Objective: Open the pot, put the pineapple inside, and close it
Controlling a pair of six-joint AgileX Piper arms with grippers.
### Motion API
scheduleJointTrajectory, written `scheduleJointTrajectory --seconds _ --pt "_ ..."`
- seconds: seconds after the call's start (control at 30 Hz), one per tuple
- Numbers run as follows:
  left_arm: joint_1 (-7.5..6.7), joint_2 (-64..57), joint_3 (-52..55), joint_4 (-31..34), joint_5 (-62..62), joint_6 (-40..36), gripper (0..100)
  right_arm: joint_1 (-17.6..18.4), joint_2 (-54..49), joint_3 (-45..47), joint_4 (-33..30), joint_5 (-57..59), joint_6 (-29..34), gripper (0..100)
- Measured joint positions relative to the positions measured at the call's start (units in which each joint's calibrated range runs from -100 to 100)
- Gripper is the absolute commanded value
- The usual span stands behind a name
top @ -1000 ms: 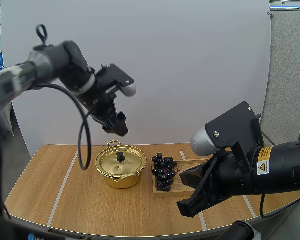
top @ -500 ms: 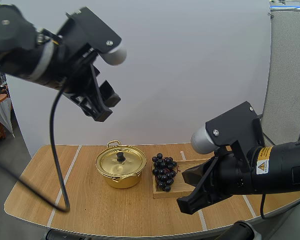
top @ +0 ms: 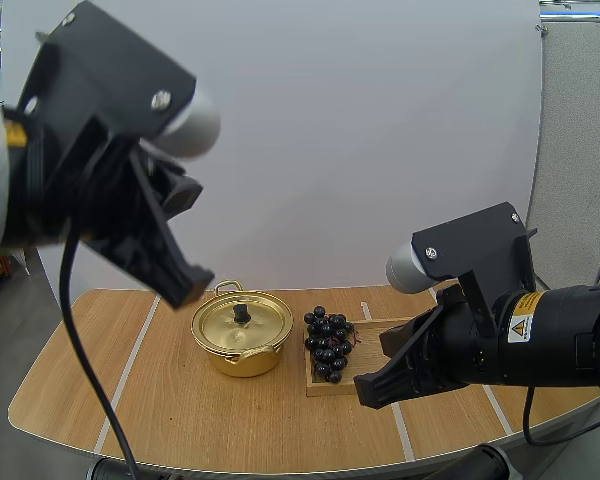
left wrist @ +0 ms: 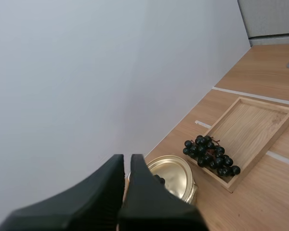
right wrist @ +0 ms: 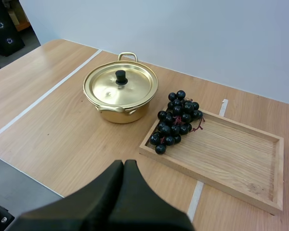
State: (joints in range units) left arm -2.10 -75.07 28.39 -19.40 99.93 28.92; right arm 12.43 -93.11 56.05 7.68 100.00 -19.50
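Upper left of the high view: left gripper (top: 185, 288), fingers pressed together and empty. A second ago it hung just over the pot; it has since pulled up and toward the camera.

Centre: gold pot (top: 242, 338) on the table (top: 180, 400), lid (top: 255, 322) on, knob (top: 242, 314) free. It has been opened and closed again with the pineapple inside, and the retreat probably means the job is done.

Right of pot: bunch of grapes (top: 327, 347), the fruit on hand, at the left end of the wooden tray (top: 373, 329), near the pot.

Lower right: right gripper (top: 365, 392), fingers closed on nothing, hovering at the tray's front edge. Nothing blocks the knob.
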Motion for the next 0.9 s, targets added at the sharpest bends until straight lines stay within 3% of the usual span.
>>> scheduleJointTrajectory --seconds 0.33,0.63,0.8,0.9 --pt "0.00 -11.8 11.6 0.0 0.1 -2.3 0 -3.1 -2.3 0.0 0.0 -0.1 0.0 0" --pt "0.00 -23.3 16.6 -3.1 -1.6 -9.8 0 -3.3 -6.5 0.0 0.0 -11.0 0.4 0" --pt "0.00 -24.7 19.3 -3.2 -16.6 -16.1 0 -3.8 -6.6 0.0 -0.4 -23.1 1.0 0" --pt "0.00 -24.8 25.0 -3.3 -40.8 -19.3 0 -4.4 -6.6 2.0 -0.8 -37.3 1.1 0"
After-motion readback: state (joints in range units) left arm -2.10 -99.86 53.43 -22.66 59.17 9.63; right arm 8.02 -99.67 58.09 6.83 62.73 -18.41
